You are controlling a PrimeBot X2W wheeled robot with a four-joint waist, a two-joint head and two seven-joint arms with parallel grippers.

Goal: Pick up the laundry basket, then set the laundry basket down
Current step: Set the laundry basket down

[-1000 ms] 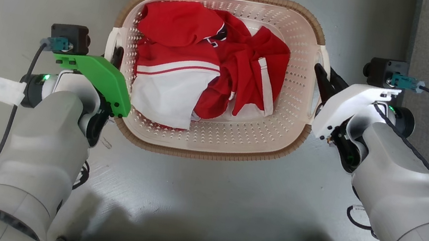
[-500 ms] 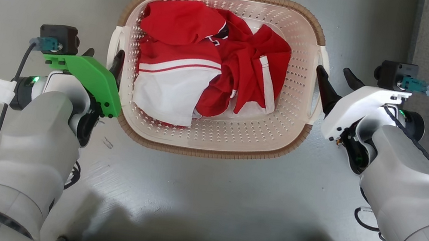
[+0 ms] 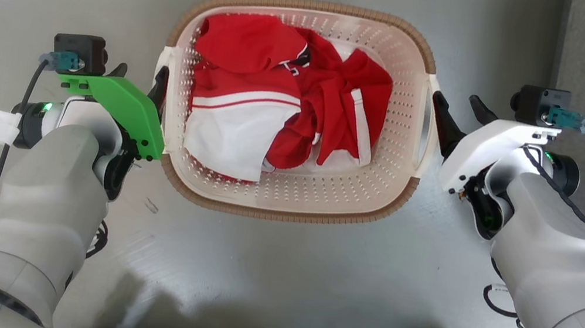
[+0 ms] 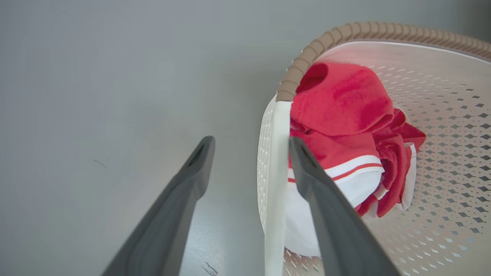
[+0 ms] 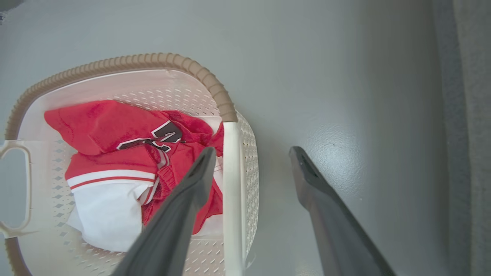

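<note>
Basket [image 3: 284,211] sits on the floor [image 3: 272,285] between my arms. Left gripper [image 3: 142,72] and right gripper [image 3: 455,98] gape wide, each astride a side handle [image 4: 274,172], clamping nothing. Likely stiff, light plastic; take it by both handles.

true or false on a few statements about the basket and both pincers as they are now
1. The basket holds red and white clothes. True.
2. The left pincer is shut on the handle. False: it is open, with one finger inside the basket and one outside.
3. The right pincer is open astride the other handle. True.
4. The basket's rim is green. False: it is brown.
</note>
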